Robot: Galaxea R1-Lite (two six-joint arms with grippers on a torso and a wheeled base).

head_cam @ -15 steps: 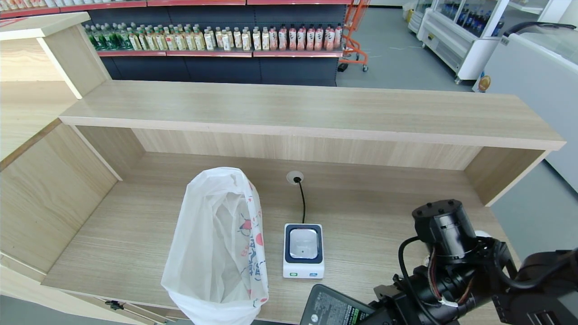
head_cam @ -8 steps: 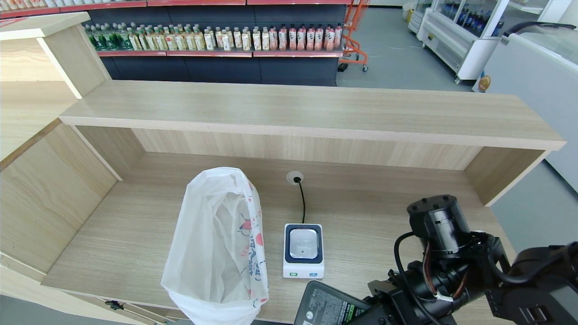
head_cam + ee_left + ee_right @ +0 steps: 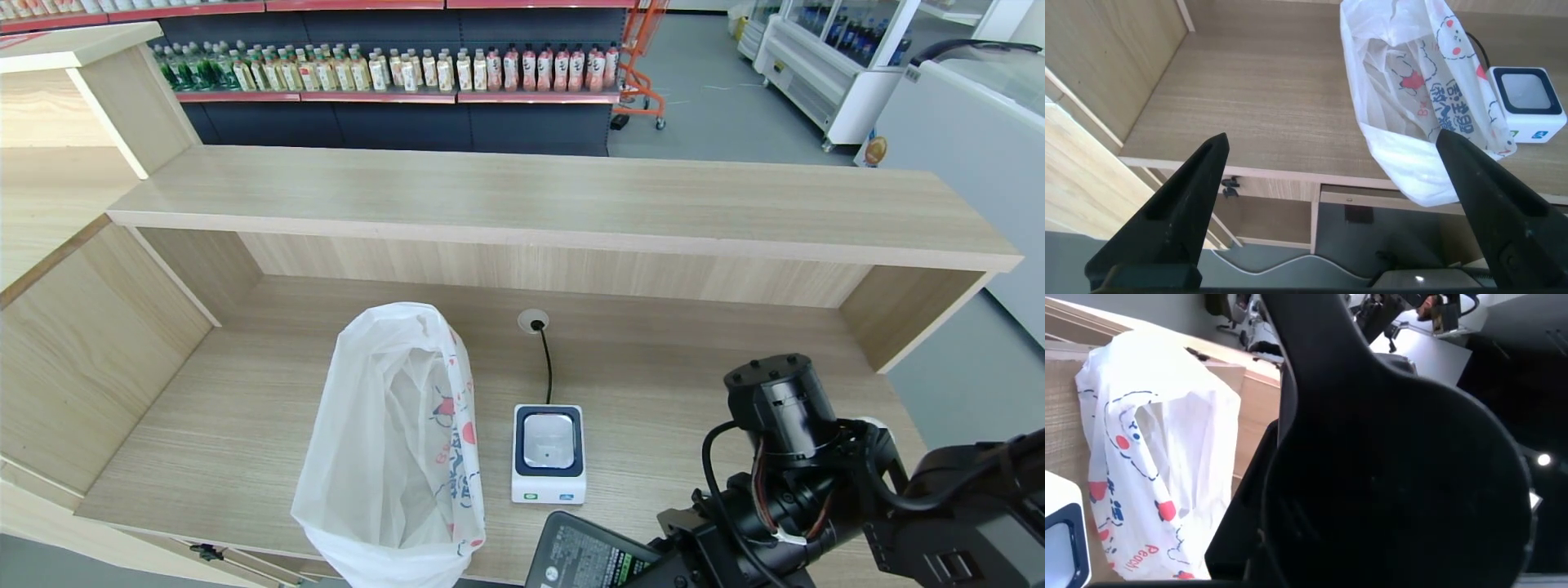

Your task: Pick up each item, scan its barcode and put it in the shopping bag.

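Right gripper [image 3: 682, 543] sits at the near edge of the counter [image 3: 245, 425], clamped on the black item [image 3: 589, 557], which juts out toward the shopping bag [image 3: 396, 441] and hangs just short of the scanner [image 3: 549, 452]. The item is flat and dark with rounded corners, and its printed label with a green patch faces up. The scanner's glass window also faces up, so the likeliest failure is a missed read unless the item is turned over above the window. I cannot tell where the barcode sits. The scanner is a small white block with a dark frame, and a thin black cable [image 3: 545, 363] runs back to a hole in the counter. It could be nudged if the item comes in low. The bag is thin, crinkled white plastic with red and blue print. It stands upright and slack just beside the scanner, and its mouth is narrow, so a wide item could catch the rim and tip it or fold it shut. Left gripper [image 3: 1331, 147] hangs wide open and empty.
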